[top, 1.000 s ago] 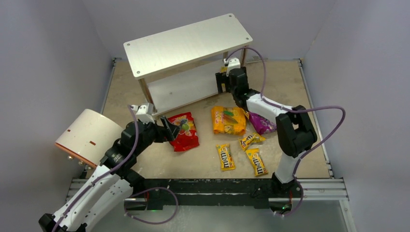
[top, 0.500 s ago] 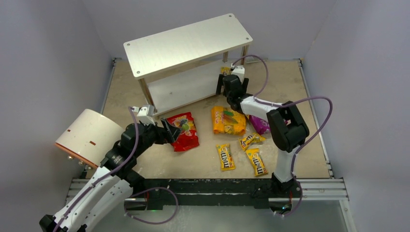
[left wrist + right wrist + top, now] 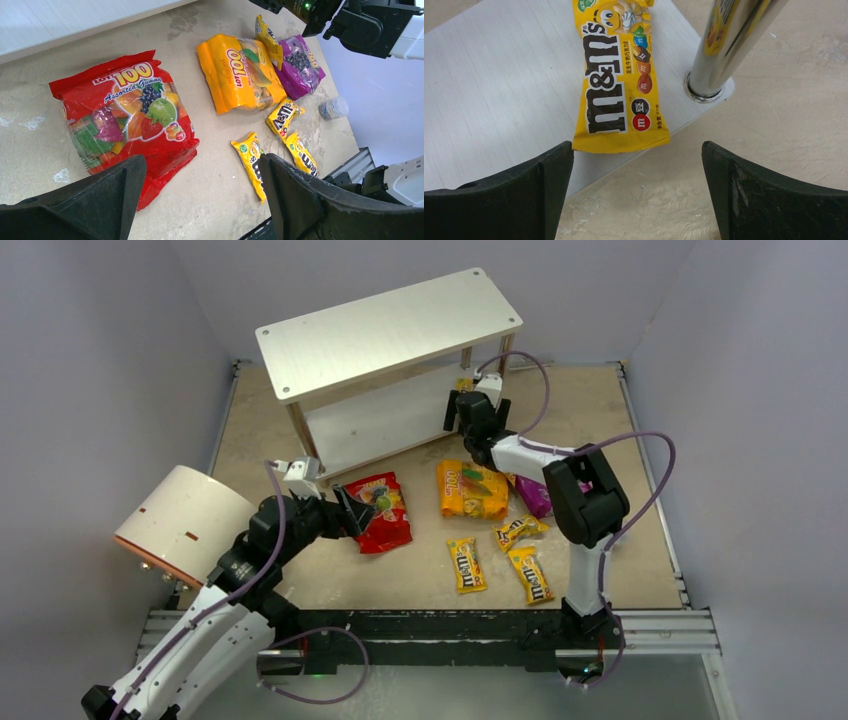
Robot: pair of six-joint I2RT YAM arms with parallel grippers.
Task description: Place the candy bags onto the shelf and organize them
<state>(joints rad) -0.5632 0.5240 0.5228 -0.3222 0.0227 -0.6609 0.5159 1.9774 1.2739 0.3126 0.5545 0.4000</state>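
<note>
I am hovering my right gripper (image 3: pixel 636 172), wide and empty, over the small glossy yellow M&M's packet (image 3: pixel 616 85) lying on the whitish two-tier shelf's (image 3: pixel 494 85) lower board (placement looks finished), next probably fetching the nearer large orange-yellow plastic bag (image 3: pixel 472 490).

Plain pale grey-violet panel walls (image 3: pixel 90 350) enclose the beige, scuffed, flat worktop (image 3: pixel 620 430) on three sides. A silver slotted metal rail (image 3: pixel 685 621) runs along its near edge.

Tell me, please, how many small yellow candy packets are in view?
5 packets: one on the lower board of the shelf; three on the table; one between the orange bag and purple bag. More may be hidden.
</note>
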